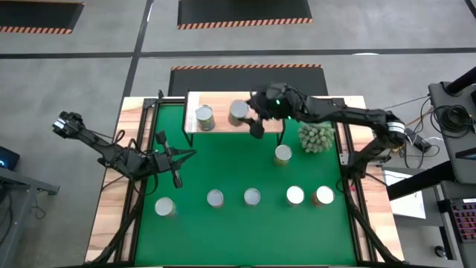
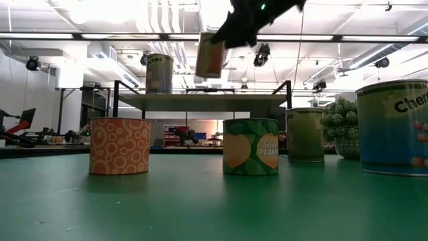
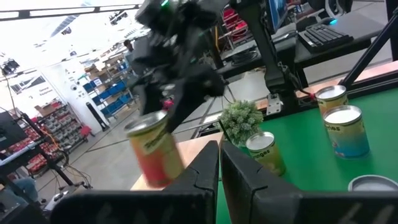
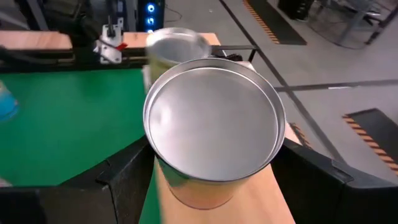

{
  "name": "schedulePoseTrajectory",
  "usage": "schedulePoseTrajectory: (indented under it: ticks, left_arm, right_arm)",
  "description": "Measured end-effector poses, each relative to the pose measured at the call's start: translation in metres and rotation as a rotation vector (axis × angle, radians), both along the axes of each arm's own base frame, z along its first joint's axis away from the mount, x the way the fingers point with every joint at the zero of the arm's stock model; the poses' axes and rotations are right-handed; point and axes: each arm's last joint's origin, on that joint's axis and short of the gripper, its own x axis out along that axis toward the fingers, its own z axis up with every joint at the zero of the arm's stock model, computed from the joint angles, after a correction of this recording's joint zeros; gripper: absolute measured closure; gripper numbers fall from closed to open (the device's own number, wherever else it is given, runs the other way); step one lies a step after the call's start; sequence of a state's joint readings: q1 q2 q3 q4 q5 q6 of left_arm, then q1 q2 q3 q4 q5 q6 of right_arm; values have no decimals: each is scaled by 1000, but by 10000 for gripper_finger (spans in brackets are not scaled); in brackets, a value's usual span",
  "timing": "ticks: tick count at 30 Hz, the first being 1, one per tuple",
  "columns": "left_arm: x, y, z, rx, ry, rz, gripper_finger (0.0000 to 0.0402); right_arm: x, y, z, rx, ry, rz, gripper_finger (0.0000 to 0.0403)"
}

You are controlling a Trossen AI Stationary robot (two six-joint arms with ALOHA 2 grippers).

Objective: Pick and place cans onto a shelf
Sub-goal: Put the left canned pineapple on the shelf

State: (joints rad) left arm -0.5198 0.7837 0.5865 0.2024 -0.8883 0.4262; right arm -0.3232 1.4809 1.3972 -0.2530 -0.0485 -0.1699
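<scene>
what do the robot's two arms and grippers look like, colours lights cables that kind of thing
Both arms are dark, nearly black, built of slim jointed segments. The right gripper has a small green light glowing on its wrist and two broad, flat black fingers. The left gripper has thin black fingers with angular, wedge-shaped tips. Loose cables trail near the right arm's base.

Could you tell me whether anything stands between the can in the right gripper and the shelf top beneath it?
Nothing visible does. The right gripper holds the can above a bare stretch of the shelf; the can already shelved stands off to one side.
</scene>
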Motion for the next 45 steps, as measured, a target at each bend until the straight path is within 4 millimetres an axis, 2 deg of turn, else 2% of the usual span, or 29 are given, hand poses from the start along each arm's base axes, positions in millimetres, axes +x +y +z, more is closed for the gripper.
schedulePoseTrajectory:
  ticks: [8, 14, 19, 29, 35, 40, 43, 45]
  left_arm:
    - [0, 0, 0, 6, 2, 0, 402]
    - [0, 0, 0, 6, 2, 1, 402]
    - [0, 0, 0, 6, 2, 1, 402]
    - [0, 0, 0, 6, 3, 2, 402]
    - [0, 0, 0, 7, 3, 2, 402]
    - [0, 0, 0, 7, 3, 2, 402]
    - [0, 0, 0, 7, 3, 2, 402]
    - [0, 0, 0, 7, 3, 2, 402]
  right_arm:
    - [23, -60, -18, 23, -11, -1, 117]
    - [39, -77, -30, 44, 5, 32, 117]
    - [46, -81, -36, 42, 17, 36, 114]
    - [49, -82, -42, 47, 34, 36, 64]
    - [38, -77, -22, 37, 4, 34, 56]
    - [19, -67, -1, 51, 18, 23, 59]
    - [7, -62, 8, 49, 53, 4, 78]
    - [2, -59, 10, 56, 72, 1, 105]
